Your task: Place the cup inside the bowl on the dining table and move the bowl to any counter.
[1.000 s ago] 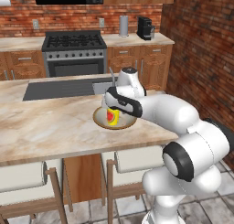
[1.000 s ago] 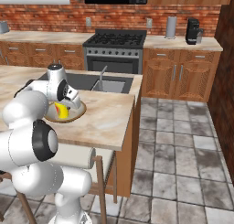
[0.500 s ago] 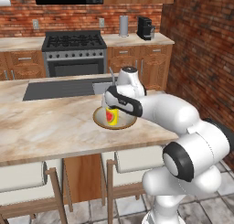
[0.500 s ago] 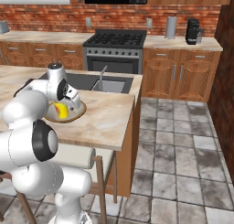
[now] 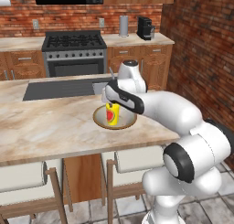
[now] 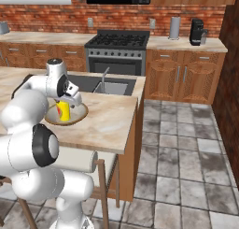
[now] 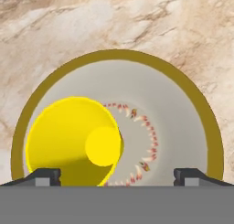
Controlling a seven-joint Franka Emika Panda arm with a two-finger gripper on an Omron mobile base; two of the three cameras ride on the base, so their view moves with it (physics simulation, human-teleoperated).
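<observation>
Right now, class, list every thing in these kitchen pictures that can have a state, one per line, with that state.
Small yellow cup: upright inside the bowl, off its centre, open top up, not gripped.
Wide shallow brown-rimmed bowl: right way up on the dining table, cup inside.
Beige marble dining table: bears the bowl.
Gripper: open, above the cup, holding nothing.

Pretty clearly a home kitchen: black stove (image 5: 74, 54) set against a red brick wall (image 5: 68, 17), wooden cabinets (image 6: 186, 78) with silver handles, a marble worktop (image 5: 41, 127) with a sink (image 6: 112, 87) built in, cushioned stools (image 5: 20, 177) tucked under, grey tile floor (image 6: 186, 167).
</observation>
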